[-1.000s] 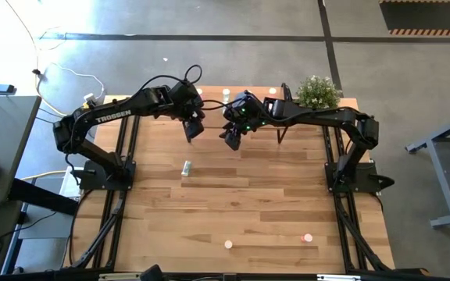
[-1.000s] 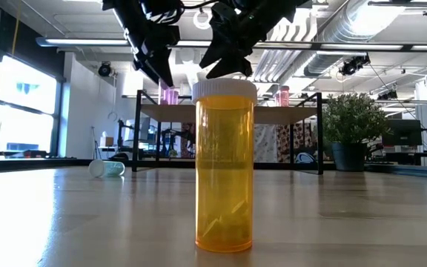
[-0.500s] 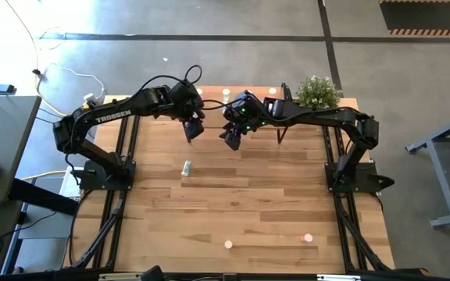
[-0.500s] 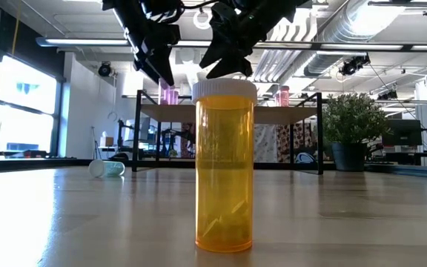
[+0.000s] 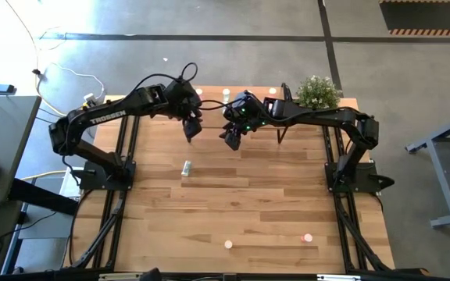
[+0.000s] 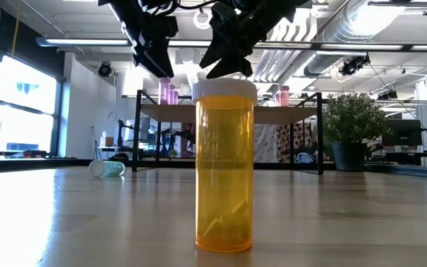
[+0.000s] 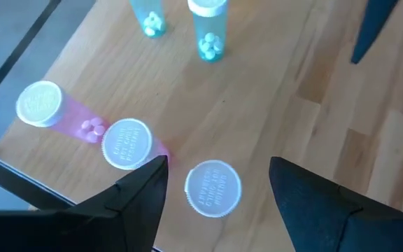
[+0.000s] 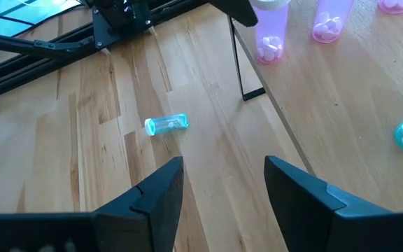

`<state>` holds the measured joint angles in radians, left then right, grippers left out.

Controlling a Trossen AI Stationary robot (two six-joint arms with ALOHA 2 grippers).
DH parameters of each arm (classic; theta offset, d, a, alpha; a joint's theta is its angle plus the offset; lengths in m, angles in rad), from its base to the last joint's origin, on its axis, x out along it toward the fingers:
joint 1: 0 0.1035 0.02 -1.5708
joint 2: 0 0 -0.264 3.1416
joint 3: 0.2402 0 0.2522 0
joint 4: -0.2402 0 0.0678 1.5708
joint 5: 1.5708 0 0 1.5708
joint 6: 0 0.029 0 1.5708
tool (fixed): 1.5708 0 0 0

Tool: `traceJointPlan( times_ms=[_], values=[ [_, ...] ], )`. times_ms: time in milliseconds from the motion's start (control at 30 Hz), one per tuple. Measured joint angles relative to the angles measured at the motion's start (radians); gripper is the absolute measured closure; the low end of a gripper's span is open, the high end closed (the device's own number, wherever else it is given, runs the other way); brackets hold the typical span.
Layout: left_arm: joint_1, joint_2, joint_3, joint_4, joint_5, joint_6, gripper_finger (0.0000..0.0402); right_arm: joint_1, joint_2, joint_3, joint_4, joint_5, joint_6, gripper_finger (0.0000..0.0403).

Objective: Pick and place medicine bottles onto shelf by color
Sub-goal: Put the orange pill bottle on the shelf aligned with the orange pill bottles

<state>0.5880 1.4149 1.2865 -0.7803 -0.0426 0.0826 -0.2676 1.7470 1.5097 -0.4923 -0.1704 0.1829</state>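
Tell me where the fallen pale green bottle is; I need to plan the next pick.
In the high view, the pale green bottle lies on its side on the tabletop, left of centre, in front of the shelf and below the left gripper.

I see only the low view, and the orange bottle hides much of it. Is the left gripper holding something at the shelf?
Observer: No. The left gripper is open above the shelf; a white-capped bottle stands below its fingers, not gripped.
Operator: And the right gripper?
Observer: The right gripper is open too, with nothing between its fingers.
Operator: Is there any bottle on the table that I cannot see?
Observer: Yes, a pink-red bottle stands near the front edge, on the right arm's side.
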Motion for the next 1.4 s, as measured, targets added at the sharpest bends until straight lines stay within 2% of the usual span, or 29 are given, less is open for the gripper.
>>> traceJointPlan(
  times_ms=[233,433,567,833,1133,1400],
  values=[
    [-0.013,-0.010,0.064,-0.047,0.008,0.003,0.0161,0.002,-0.006,0.000,-0.034,-0.017,0.036,0.0212],
    [-0.047,-0.011,0.185,-0.106,0.005,0.024,0.0161,0.031,-0.069,0.000,-0.126,-0.029,0.058,0.0212],
    [-0.083,-0.057,0.194,-0.136,0.032,0.060,0.0161,0.062,-0.122,0.000,-0.158,-0.013,0.135,0.0212],
    [-0.159,-0.228,0.046,-0.091,0.183,0.012,0.0161,0.177,-0.187,0.000,-0.232,0.153,0.366,0.0212],
    [-0.285,-0.375,-0.124,0.013,0.195,-0.027,0.0161,0.343,-0.185,0.000,-0.462,0.171,0.706,0.0212],
    [-0.378,-0.457,-0.258,0.129,0.207,-0.054,0.0161,0.505,-0.185,0.000,-0.602,0.219,0.941,0.0212]
  ],
)
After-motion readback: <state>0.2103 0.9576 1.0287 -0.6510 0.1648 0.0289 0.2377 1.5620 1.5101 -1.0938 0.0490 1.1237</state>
